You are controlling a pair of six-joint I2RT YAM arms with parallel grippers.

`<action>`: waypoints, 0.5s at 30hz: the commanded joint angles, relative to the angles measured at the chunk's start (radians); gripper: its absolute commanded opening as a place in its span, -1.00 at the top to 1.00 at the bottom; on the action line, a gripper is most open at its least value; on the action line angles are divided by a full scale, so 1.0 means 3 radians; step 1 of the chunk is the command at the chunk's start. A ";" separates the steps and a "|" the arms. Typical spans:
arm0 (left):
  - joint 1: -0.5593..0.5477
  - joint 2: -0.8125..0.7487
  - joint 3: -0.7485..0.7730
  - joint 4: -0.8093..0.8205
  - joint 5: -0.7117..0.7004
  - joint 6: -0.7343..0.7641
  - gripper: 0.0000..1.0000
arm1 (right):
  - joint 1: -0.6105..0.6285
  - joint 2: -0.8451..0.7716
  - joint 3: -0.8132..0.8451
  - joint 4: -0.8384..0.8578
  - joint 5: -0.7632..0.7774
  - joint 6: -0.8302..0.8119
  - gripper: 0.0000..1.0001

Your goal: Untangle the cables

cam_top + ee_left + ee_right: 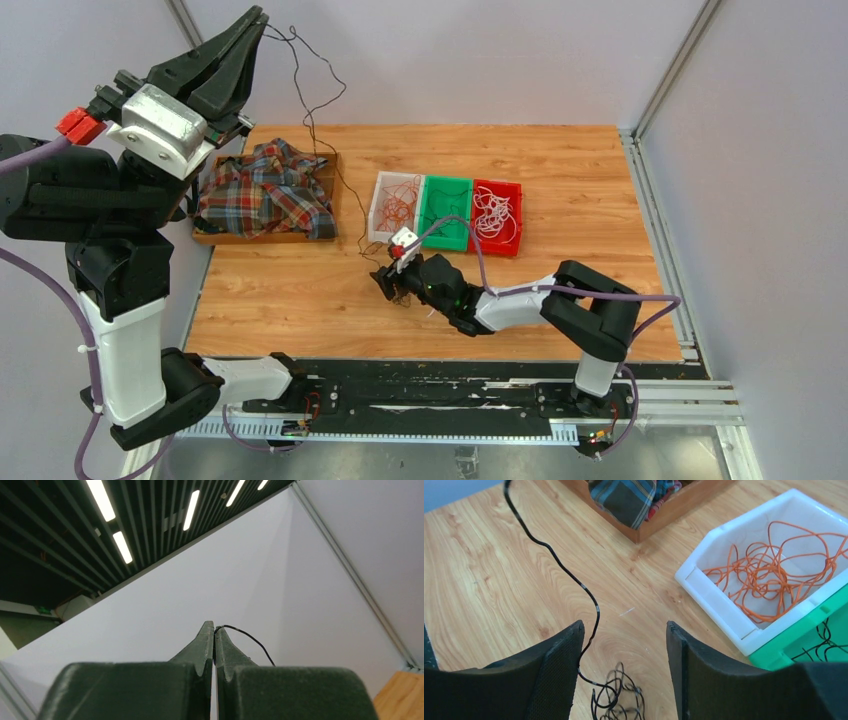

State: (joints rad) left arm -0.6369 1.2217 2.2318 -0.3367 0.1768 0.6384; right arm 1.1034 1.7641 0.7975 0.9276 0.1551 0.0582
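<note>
My left gripper [262,16] is raised high at the back left and is shut on the end of a thin black cable [318,120]; the wire pokes out at its tips in the left wrist view [245,635]. The cable hangs down to a small black tangle [621,700] on the table. My right gripper [382,282] is open and low over that tangle, which lies between its fingers [556,667]. The black cable [554,555] runs up to the left past its left finger.
A white bin [397,205] holds orange cables [774,575]. A green bin [447,212] holds dark wires. A red bin [496,215] holds white cables. A wooden tray with a plaid cloth [265,190] stands at the back left.
</note>
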 commanded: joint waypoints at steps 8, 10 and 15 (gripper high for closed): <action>0.0006 0.0018 0.0092 -0.0037 0.0121 -0.0153 0.99 | -0.0017 0.0196 0.0106 0.0131 0.0020 0.0051 -0.05; 0.0006 0.0027 0.0118 -0.0028 0.0108 -0.0164 0.99 | -0.0020 0.0208 0.0131 0.0110 0.0003 0.0060 0.05; 0.0006 0.0104 0.0308 0.0033 0.0050 -0.0184 0.99 | -0.0017 0.0302 0.0120 0.0096 -0.0086 0.0119 0.24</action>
State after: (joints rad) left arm -0.6369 1.2366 2.2684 -0.3542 0.2058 0.6010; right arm 1.1034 1.8153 0.8131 0.9318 0.1543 0.0700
